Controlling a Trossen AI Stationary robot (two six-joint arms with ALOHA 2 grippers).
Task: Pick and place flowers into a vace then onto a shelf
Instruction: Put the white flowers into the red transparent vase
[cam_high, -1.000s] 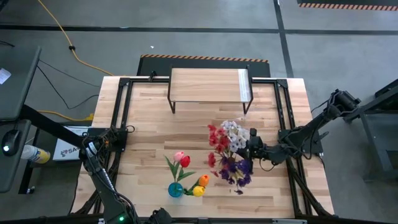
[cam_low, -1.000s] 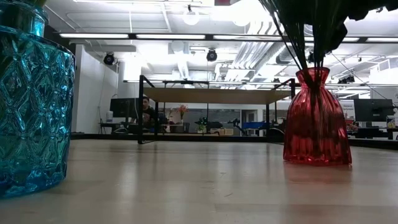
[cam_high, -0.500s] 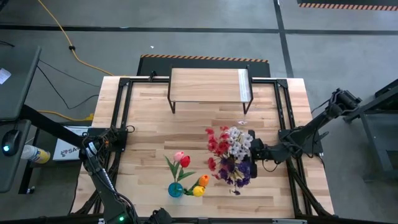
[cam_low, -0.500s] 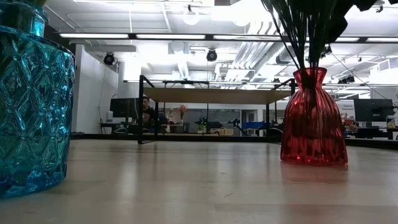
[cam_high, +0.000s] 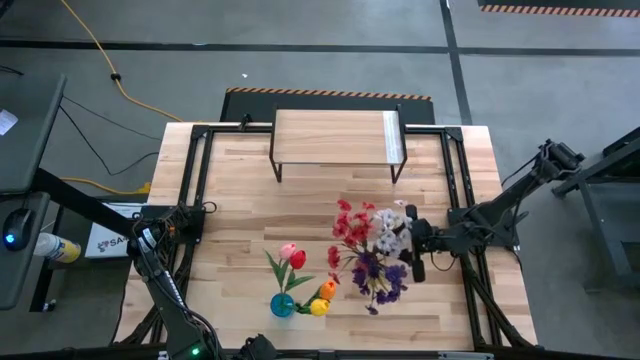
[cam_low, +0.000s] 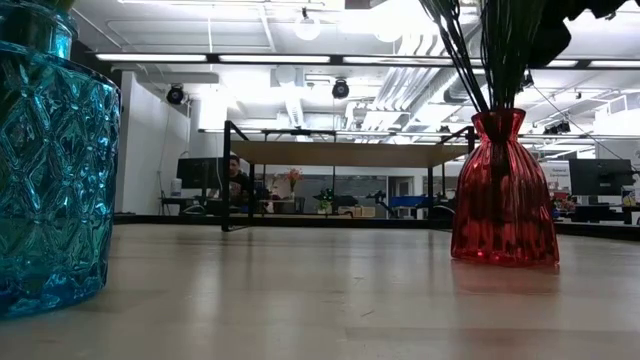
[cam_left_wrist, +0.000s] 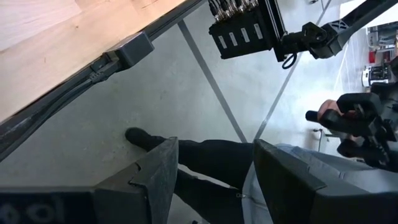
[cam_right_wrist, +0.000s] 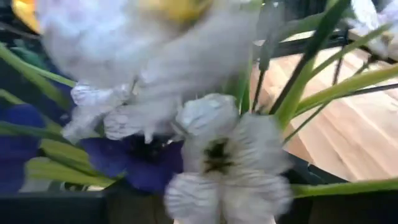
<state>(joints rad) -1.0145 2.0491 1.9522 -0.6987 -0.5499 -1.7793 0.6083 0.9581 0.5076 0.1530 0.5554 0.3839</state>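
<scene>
A red glass vase (cam_low: 503, 190) stands on its base on the tabletop. It holds red, white and purple small-blossom sprigs (cam_high: 372, 252). My right gripper (cam_high: 413, 250) is level with the blossoms, just to their right, and the flowers (cam_right_wrist: 205, 143) fill its wrist view and hide its fingers. A blue glass vase (cam_high: 283, 305) with pink, red, yellow and orange tulips (cam_high: 300, 275) stands near the front edge and shows large in the low view (cam_low: 50, 170). The shelf (cam_high: 338, 138) stands at the far edge. My left gripper (cam_left_wrist: 214, 180) is open and empty, beyond the table's near edge.
Black metal frame rails (cam_high: 195, 190) run along the table's left and right sides. Bare wood lies between the shelf and the two vases. A person's legs and a hand-held controller (cam_left_wrist: 348, 121) show beyond the table in the left wrist view.
My right gripper has gone a little toward the table's near edge. The blossoms have swung the same way. In the low view the red vase has slid slightly to the left and still stands on the table.
</scene>
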